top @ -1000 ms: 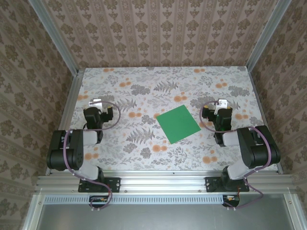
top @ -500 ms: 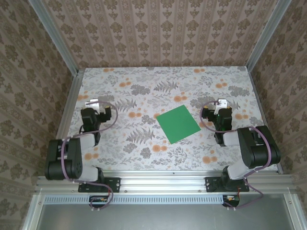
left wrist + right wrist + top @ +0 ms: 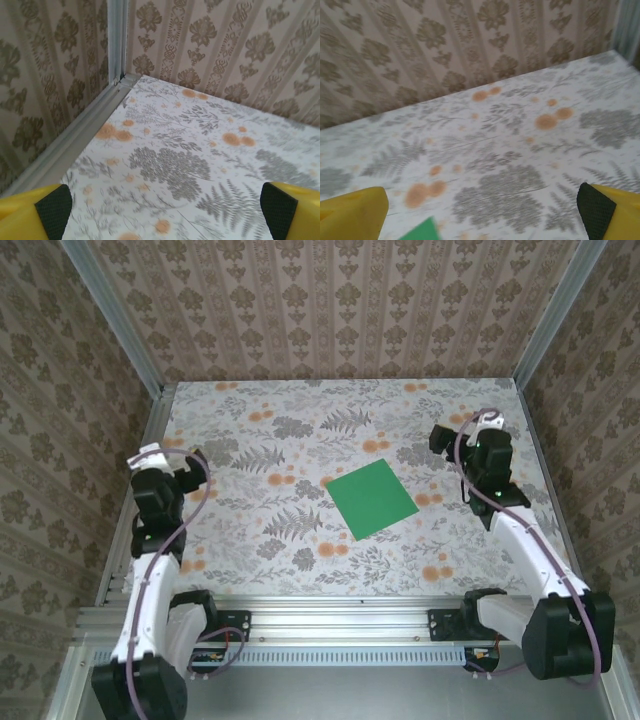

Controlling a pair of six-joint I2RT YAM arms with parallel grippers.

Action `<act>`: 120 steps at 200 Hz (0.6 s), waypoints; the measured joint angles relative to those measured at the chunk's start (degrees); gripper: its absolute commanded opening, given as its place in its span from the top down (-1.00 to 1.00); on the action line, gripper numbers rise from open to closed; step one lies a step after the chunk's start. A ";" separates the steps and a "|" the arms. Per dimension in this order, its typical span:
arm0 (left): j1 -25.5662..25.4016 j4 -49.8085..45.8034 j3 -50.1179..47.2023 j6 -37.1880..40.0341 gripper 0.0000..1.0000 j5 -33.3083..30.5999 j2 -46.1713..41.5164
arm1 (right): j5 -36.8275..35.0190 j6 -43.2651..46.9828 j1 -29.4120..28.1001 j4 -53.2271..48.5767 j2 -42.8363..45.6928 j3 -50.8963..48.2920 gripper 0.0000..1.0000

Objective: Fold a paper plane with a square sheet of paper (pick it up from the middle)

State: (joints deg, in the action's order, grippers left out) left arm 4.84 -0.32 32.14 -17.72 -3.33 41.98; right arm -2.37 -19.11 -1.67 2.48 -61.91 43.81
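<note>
A lab robot test cell: aluminium framing (image 3: 340, 612) boxes in a floral-print table (image 3: 300, 410), with wallpaper panels (image 3: 330, 310) as walls. The left arm (image 3: 147, 585) and right arm (image 3: 530, 540) are bolted to that framing.

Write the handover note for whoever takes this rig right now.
Left gripper: open, empty, over the left side of the table, well clear of the paper.
Right gripper: open, empty, over the right side; a corner of the sheet shows at the bottom edge of its wrist view.
Square sheet of paper: flat on the table near the centre, turned at an angle, between the two arms, touched by neither.
Done: nothing; no crease is visible.
Left: pick the sheet up from the middle, then make all the folds for the plane.
</note>
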 measured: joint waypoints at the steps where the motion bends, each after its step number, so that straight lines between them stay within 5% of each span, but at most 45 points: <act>1: 0.00 -0.46 0.15 -0.31 -1.00 -0.02 -0.17 | 0.72 -0.42 0.04 -0.44 0.11 0.28 -1.00; 22: 0.48 -10.47 2.93 -7.52 -1.00 1.57 -4.94 | 12.46 -6.56 0.17 -5.22 1.22 0.33 -0.88; 56: 0.50 -20.57 1.51 -15.78 -1.00 12.55 -8.11 | 25.62 -11.56 -1.88 -14.08 -2.67 -0.04 -0.69; 85: -1.25 -25.07 -4.50 -21.49 -1.00 19.45 -15.61 | 28.35 -10.67 -8.48 -20.11 -8.15 0.87 -0.51; 120: -10.99 -29.53 -11.06 -26.21 -1.00 21.16 -24.98 | 27.04 -8.92 -17.27 -25.42 -17.94 5.57 -0.38</act>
State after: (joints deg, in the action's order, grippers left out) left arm -6.15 -29.85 21.08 -43.92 17.82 16.99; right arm 24.67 -28.03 -18.94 -22.94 -79.85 49.39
